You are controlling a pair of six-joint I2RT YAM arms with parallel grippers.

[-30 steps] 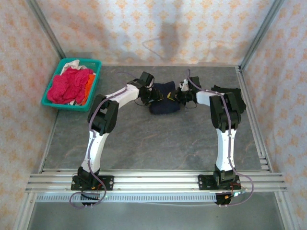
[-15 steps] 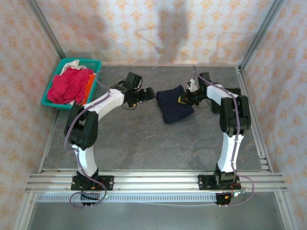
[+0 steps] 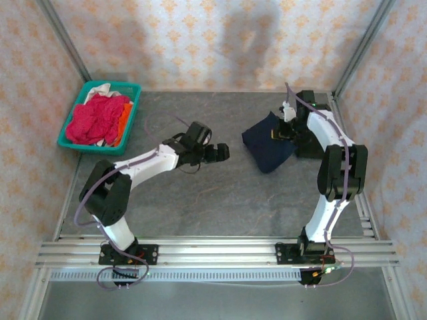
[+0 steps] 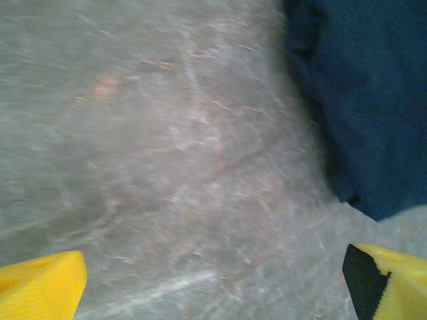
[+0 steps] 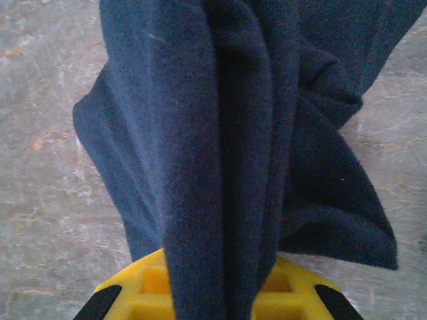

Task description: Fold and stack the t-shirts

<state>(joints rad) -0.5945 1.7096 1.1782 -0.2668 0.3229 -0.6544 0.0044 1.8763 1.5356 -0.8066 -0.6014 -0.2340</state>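
Note:
A folded dark navy t-shirt [image 3: 265,145] hangs bunched over the grey table at the back right. My right gripper [image 3: 285,129] is shut on its right edge. In the right wrist view the navy t-shirt [image 5: 220,133] hangs in thick folds pinched between the yellow jaws of my right gripper [image 5: 220,297]. My left gripper [image 3: 219,153] stands open over bare table, a short way left of the shirt and apart from it. In the left wrist view its yellow fingertips [image 4: 40,287] sit far apart, with the navy t-shirt [image 4: 373,100] at the upper right.
A teal basket [image 3: 85,147] stands at the back left, holding a magenta-red t-shirt [image 3: 97,119], an orange one [image 3: 125,120] and a white one [image 3: 100,89]. An aluminium rail [image 3: 363,200] runs along the table's right edge, close to the right arm.
My left gripper let go of the navy t-shirt, opened and rose. My right gripper carried the shirt from the table's middle toward the back right.

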